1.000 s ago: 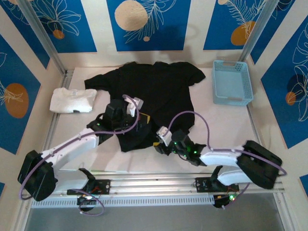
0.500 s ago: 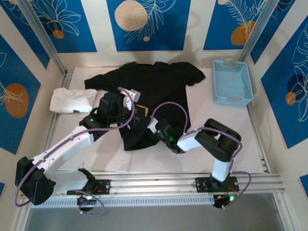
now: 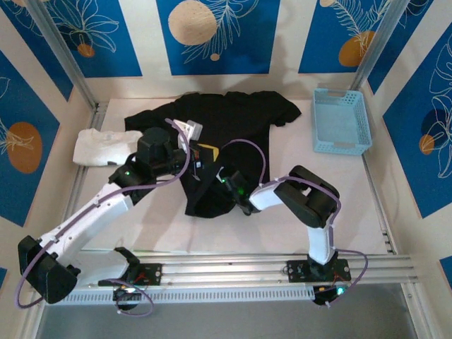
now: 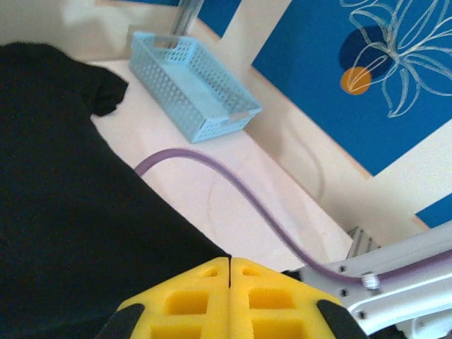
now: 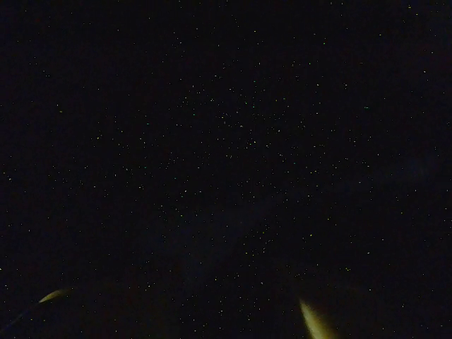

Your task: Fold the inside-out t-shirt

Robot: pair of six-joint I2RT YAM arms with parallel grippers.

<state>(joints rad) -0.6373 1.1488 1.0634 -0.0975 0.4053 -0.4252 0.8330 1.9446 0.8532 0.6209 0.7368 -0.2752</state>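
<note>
The black t-shirt lies spread at the back of the white table, its lower part bunched and lifted toward the middle. My left gripper hangs over the shirt's centre. In the left wrist view its yellow pads are pressed together, with the shirt's edge running into the tip. My right gripper is buried in the raised lower fold. Dark cloth covers the right wrist view; two faint yellow finger streaks show at the bottom, and how the jaws stand cannot be read.
A light blue basket stands at the back right. A folded white garment lies at the left edge. A purple cable loops above the table beside the shirt. Bare table lies in front of the shirt.
Both grippers have moved away from the front edge toward the shirt's middle. The right arm has folded in closer to the shirt.
</note>
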